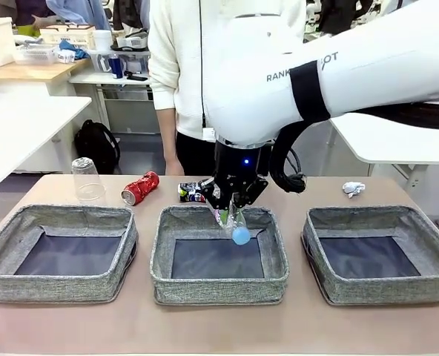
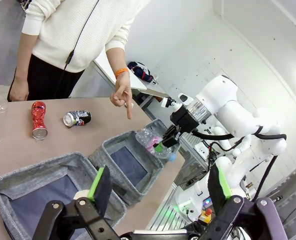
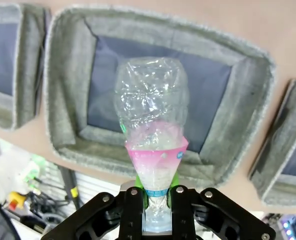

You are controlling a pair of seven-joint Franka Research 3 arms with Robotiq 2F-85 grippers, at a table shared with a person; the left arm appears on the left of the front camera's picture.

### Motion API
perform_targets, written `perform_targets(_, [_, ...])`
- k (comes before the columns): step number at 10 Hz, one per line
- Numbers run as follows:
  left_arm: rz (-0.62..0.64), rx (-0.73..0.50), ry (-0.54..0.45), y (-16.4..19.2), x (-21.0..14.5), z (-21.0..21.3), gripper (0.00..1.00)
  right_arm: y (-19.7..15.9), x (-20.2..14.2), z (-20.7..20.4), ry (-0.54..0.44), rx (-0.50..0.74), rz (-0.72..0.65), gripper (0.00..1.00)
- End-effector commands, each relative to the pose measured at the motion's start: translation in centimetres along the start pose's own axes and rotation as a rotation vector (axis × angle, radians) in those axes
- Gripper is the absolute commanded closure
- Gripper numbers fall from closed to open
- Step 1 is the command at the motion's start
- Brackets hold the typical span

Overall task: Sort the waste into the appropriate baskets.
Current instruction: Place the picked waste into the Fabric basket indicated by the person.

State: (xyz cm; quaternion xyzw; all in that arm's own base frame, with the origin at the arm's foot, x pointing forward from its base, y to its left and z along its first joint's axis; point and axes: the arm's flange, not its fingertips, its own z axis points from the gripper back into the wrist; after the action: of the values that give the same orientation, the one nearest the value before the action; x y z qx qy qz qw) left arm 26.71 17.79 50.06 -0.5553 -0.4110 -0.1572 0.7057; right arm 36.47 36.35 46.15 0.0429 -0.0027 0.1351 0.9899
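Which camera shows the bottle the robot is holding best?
The right wrist view. There the bottle stands large and centred, its neck pinched in the right gripper over the middle basket. In the front view the gripper hides much of it, bar the blue cap; in the left wrist view it is small and far off.

At the middle basket [image 1: 219, 285], far half is being crowded by the right gripper [image 1: 230, 216] and bottle [image 1: 239, 232]; near half is being left clear.

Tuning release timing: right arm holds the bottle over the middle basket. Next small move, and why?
Probably open the right tool: it is shut on the bottle, which hangs over the floor of the middle basket, so it should drop in.
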Motion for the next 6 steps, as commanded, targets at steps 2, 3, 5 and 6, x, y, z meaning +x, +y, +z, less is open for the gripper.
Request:
perform_targets(2, [-0.021,-0.013,-0.016,-0.12,0.16,-0.15,0.00,-0.49,-0.30,0.83,0.011,0.025,0.023,0.82])
perform_targets(3, [-0.021,-0.013,-0.016,-0.12,0.16,-0.15,0.00,-0.51,-0.23,0.79,0.013,0.017,0.016,0.82])
perform_targets(5, [-0.021,-0.013,-0.016,-0.12,0.16,-0.15,0.00,-0.47,-0.17,0.82,0.005,0.013,0.031,0.25])
perform_targets(6, [-0.021,-0.013,-0.016,-0.12,0.16,-0.15,0.00,-0.49,-0.12,0.83,0.005,0.011,0.024,0.00])
